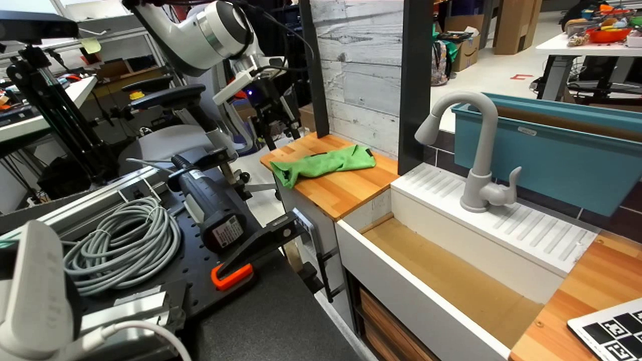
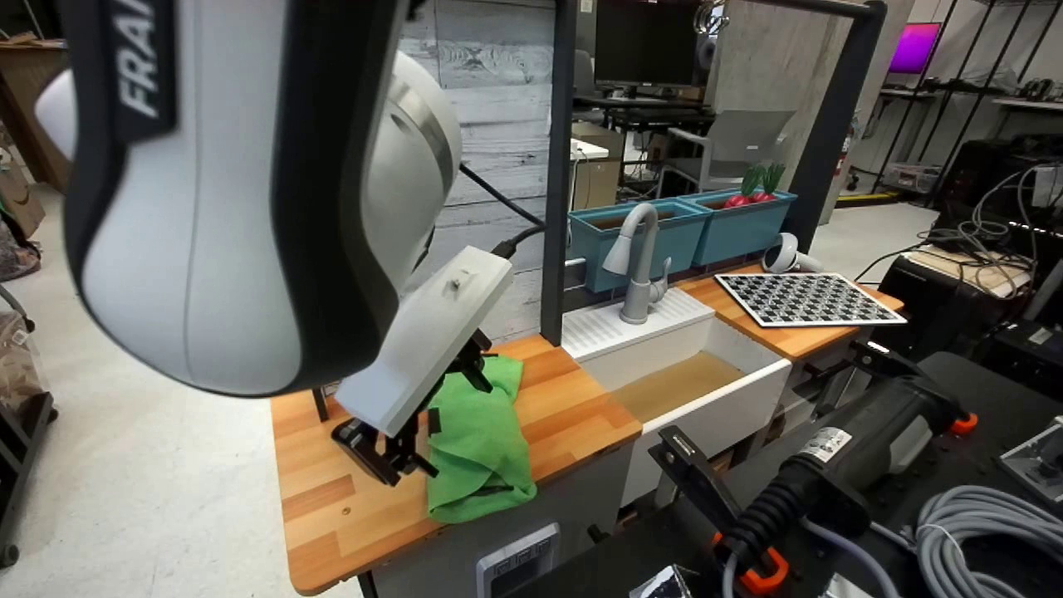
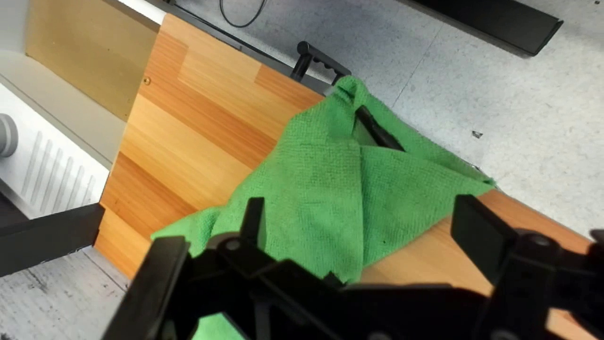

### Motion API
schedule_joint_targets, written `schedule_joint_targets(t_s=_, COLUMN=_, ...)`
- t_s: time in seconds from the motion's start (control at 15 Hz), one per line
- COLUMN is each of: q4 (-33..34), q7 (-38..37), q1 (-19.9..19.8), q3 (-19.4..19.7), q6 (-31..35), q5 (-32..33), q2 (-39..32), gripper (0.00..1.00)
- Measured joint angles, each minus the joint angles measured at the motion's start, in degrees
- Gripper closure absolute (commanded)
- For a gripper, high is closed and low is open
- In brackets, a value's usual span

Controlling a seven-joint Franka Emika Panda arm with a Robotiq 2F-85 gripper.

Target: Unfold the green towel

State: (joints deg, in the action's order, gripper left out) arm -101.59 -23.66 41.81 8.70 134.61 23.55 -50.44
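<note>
A rumpled green towel (image 3: 315, 189), folded over itself, overhung the edge of the wooden bench (image 3: 203, 127); the gripper (image 3: 362, 224) gaped wide.

In both exterior views, a weathered plank panel (image 1: 363, 75) beside a dark post (image 1: 416, 60). Farther back in an exterior view, a grey armchair (image 2: 751, 137) near a black monitor (image 2: 644, 41) and a concrete column (image 2: 793, 66). In an exterior view, a cardboard box (image 1: 519, 25) on pale flooring (image 1: 491, 70).

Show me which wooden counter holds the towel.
The wooden counter nearer the gripper holds the green towel; the other counter, across the sink, carries a checkered board.
</note>
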Motion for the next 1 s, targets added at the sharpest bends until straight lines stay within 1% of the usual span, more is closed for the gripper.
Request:
schedule_joint_targets(t_s=0.47, q4=-4.9, q7=-3.9, q1=0.1, q3=0.1, q6=1.0, q5=2.0, q2=7.6, gripper=0.00)
schedule_joint_targets(t_s=1.0, q4=-5.5, q7=-4.0, q1=0.1, q3=0.1, q6=1.0, q5=2.1, q2=7.9, gripper=0.00)
